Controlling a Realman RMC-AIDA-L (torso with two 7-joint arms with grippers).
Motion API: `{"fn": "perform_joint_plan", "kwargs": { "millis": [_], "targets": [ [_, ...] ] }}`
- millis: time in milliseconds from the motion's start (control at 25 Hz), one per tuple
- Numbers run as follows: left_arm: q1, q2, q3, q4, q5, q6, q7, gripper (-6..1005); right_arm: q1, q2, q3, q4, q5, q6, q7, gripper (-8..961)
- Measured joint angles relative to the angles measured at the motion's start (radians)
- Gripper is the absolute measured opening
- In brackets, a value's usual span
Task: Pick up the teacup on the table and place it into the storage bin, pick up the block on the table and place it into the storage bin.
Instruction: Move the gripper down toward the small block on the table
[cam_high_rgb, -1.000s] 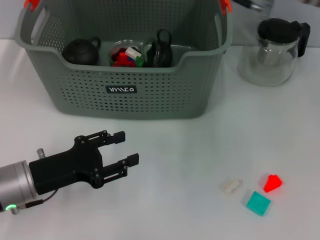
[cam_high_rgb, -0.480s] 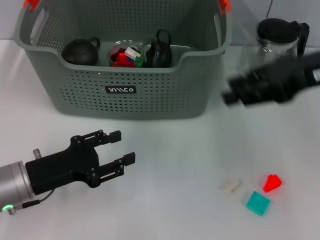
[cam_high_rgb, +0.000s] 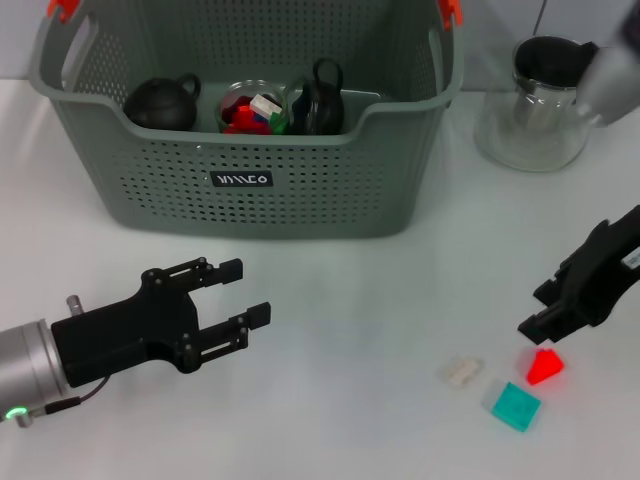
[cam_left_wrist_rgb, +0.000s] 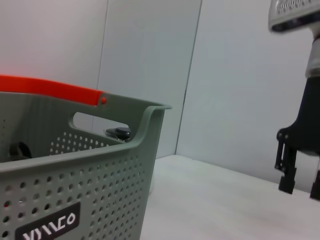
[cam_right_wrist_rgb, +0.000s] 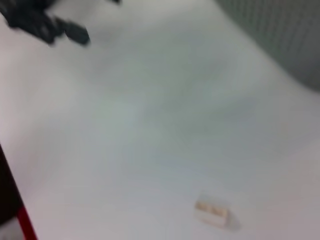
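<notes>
Red block (cam_high_rgb: 544, 367) lies on counter (cam_high_rgb: 350, 300), right pincer (cam_high_rgb: 541, 318) well above, opening indeterminable; left pincer (cam_high_rgb: 245, 291) gapes wide, empty.

The storage bin (cam_high_rgb: 250, 190), a grey-green perforated basket with orange handle clips and a small black label, stands upright. Inside it sit dark teaware pieces and a glass cup (cam_high_rgb: 250, 108) that seems to hold coloured blocks. Well apart from the bin's right corner lie a red block (cam_high_rgb: 545, 368), a teal block (cam_high_rgb: 516, 407) and a cream block (cam_high_rgb: 462, 373).
</notes>
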Motion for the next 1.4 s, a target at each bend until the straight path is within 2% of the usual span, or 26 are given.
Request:
{"fn": "perform_joint_plan", "kwargs": {
  "millis": [80, 160, 320, 560, 800, 1000, 1400],
  "targets": [
    [0.001, 0.0, -0.004, 0.0, 0.0, -0.003, 0.001, 646, 0.008, 0.028, -0.041, 0.013, -0.053, 0.02, -0.002, 498],
    [0.001, 0.0, -0.006, 0.0, 0.0, -0.004, 0.001, 646, 0.011, 0.034, -0.094, 0.042, -0.063, 0.047, 0.025, 498],
    [0.005, 0.0, -0.009, 0.0, 0.0, -0.008, 0.002, 646, 0.012, 0.034, -0.205, 0.101, -0.059, 0.154, 0.213, 497],
    [0.007, 0.0, -0.009, 0.0, 0.0, -0.01, 0.002, 646, -0.016, 0.036, -0.25, 0.141, -0.04, 0.254, 0.439, 496],
    [0.003, 0.0, -0.009, 0.0, 0.0, -0.012, 0.002, 646, -0.047, 0.037, -0.308, 0.153, -0.008, 0.291, 0.516, 495],
    [0.003, 0.002, -0.011, 0.0, 0.0, -0.012, 0.002, 646, -0.044, 0.036, -0.412, 0.159, -0.038, 0.34, 0.555, 495],
    [0.002, 0.002, -0.01, 0.0, 0.0, -0.012, 0.002, 646, -0.035, 0.039, -0.512, 0.168, -0.045, 0.39, 0.61, 496]
  ]
}}
